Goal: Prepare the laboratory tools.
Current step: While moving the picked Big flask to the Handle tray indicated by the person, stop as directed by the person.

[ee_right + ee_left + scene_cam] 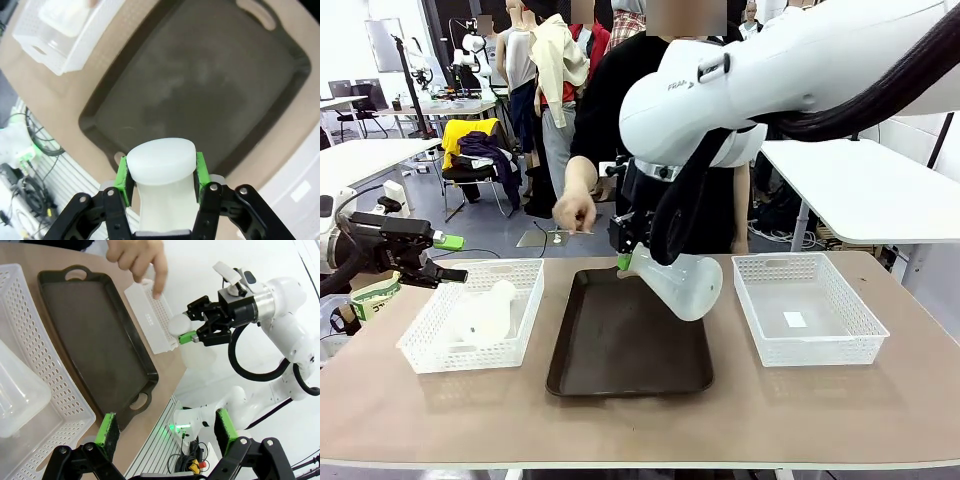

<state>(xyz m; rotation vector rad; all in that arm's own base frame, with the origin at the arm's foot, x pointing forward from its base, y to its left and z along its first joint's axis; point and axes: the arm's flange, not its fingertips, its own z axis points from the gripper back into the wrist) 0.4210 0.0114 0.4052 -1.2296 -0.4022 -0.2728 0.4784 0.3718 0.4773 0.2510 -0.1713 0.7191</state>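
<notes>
One frosted-white conical flask [685, 285] hangs tilted above the dark brown tray [620, 360], neck toward the picture's left. My right gripper [625, 262] is shut on its neck; in the right wrist view the green pads [121, 175] clamp the flask's neck [161, 162] over the tray [200, 75]. The other flask [485, 315] lies on its side in the left white basket [525, 330]. My left gripper [445, 258] hovers open at that basket's left edge with nothing in it. The left wrist view shows my left gripper [166, 432] open above the basket [55, 390] and flask [15, 395].
A second white mesh basket [760, 330] stands right of the tray, holding only a small paper label. The person's hand [575, 210] points down just beyond the table's far edge, near the tray's far left corner. Bare tabletop [620, 430] runs along the front.
</notes>
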